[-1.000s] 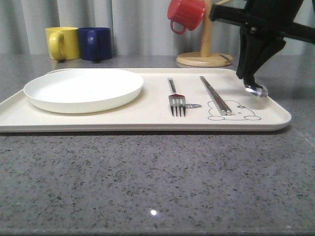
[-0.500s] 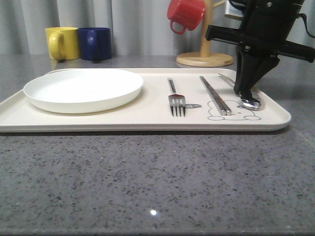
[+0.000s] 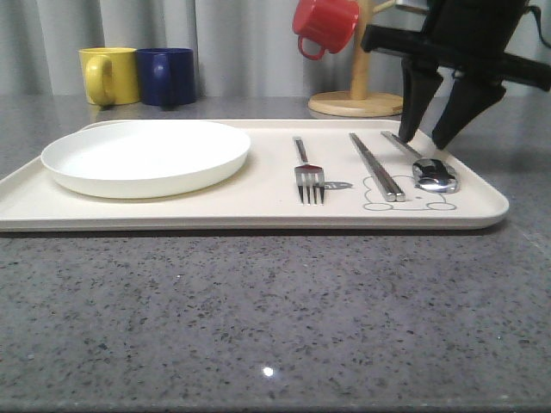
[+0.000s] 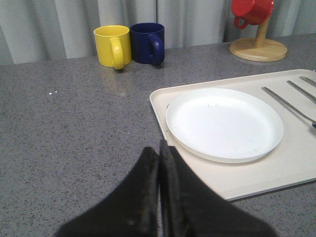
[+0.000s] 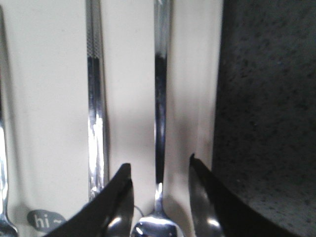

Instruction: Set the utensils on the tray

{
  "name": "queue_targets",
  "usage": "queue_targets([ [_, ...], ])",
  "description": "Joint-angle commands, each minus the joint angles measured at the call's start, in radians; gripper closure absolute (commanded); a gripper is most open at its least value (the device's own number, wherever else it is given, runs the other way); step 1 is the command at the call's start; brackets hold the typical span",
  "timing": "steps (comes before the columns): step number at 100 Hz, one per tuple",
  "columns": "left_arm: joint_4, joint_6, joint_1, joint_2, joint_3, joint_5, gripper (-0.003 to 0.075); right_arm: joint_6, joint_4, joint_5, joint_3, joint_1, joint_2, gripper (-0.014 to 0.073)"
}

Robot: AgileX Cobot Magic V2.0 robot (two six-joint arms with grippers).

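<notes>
Your left gripper (image 4: pixel 159 148) hangs over bare grey countertop (image 3: pixel 258 318) with its fingers pressed together, holding nothing, just short of the tray's (image 3: pixel 258 213) near left corner. From the front, you see the yellow mug (image 3: pixel 109 75) and blue mug (image 3: pixel 167 76) standing side by side well behind the tray, with open counter between. On the tray, reading left to right: the white plate (image 3: pixel 146 157) sits close to the left rim, then a clear cream strip, then the fork (image 3: pixel 307 174), the chopsticks (image 3: pixel 376 166) and the spoon (image 3: pixel 426 166), all lying flat and roughly parallel. The spoon's bowl rests on the bear drawing, near the right rim. Your right gripper (image 3: pixel 427 140) hovers just above the spoon's handle, fingers partly open and empty, in front of the wooden mug stand (image 3: pixel 356 101) carrying the red mug (image 3: pixel 325 26). Your right wrist view adds what the front hides: the spoon (image 5: pixel 160 123) lies centred between the parted fingers (image 5: pixel 202 197), the tray rim (image 5: pixel 215 79) runs just beside it, and dark counter lies beyond. The "hi" bubble (image 5: pixel 47 220) shows beside one fingertip.
</notes>
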Motion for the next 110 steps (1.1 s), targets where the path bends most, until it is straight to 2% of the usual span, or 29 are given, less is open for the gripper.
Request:
queue_targets([
  [1,-0.003,-0.003,-0.007,0.010,-0.028,-0.073,0.0739,-0.018,-0.058,-0.033,-0.024,0.002,-0.117,0.0396],
  [19,-0.003,-0.003,-0.007,0.010,-0.028,-0.073,0.0739,-0.018,-0.105,-0.031,0.027,-0.022,-0.239,0.0683],
  [54,-0.003,-0.003,-0.007,0.010,-0.028,-0.073,0.0739,-0.018,-0.196,-0.095,0.285,-0.100,-0.500,0.0670],
  [68,-0.003,-0.003,-0.007,0.010,-0.028,-0.073,0.0739,-0.018,-0.225,-0.175,0.426,-0.141,-0.625,0.0670],
  [93,-0.003,-0.003,-0.007,0.010,-0.028,-0.073,0.0739,-0.058,-0.229,-0.502,0.762,-0.241,-0.899,0.0670],
  [110,-0.003,-0.003,-0.007,0.010,-0.028,-0.073,0.0739,-0.058,-0.243,-0.735,0.975,-0.262,-1.090,0.0672],
])
